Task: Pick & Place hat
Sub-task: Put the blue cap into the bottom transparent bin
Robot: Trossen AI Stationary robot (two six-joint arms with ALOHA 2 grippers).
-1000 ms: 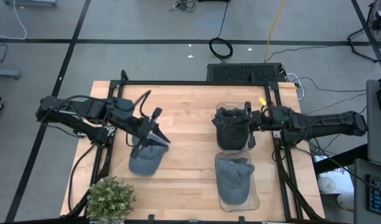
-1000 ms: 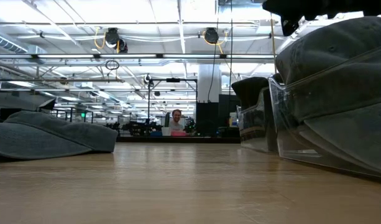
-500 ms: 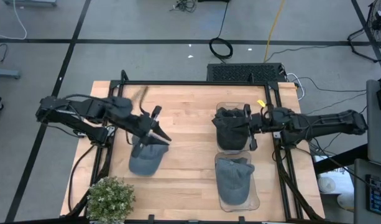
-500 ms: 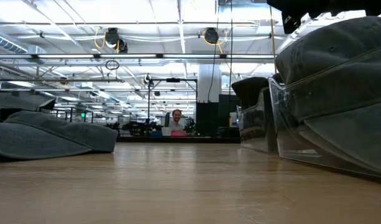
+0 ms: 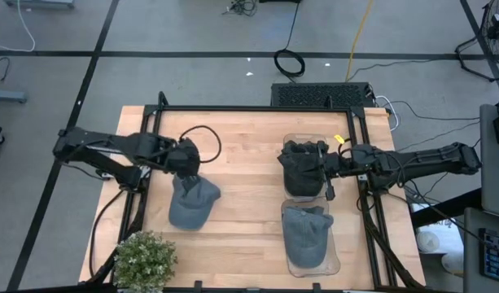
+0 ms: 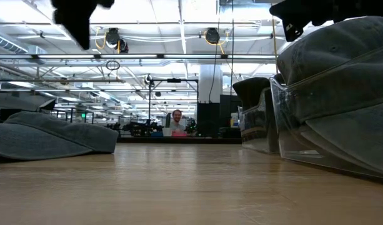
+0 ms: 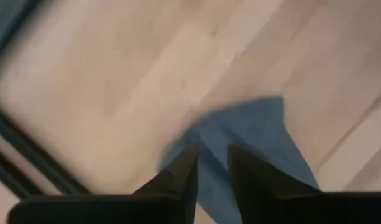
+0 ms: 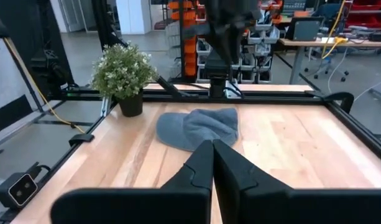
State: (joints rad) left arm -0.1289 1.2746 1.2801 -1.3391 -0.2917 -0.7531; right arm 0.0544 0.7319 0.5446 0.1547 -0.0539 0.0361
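Hat (image 5: 190, 202), a grey cap, lies flat on our wooden counter (image 5: 249, 163) near the potted plant (image 5: 142, 260). Our left arm reaches in, its end effector (image 7: 211, 163) pointing down well above the cap's crown, fingers narrowly parted, empty. Our right end effector (image 8: 213, 152), fingers pressed together, sits by the dark hat (image 5: 302, 167) in a clear tray (image 5: 334, 259).

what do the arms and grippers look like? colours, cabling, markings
Both arms are black, segmented links with black cables looped alongside. The left gripper and right gripper each end in two dark, tapered fingers. A small yellow tag sits on the right arm near its wrist. No other markings are legible.
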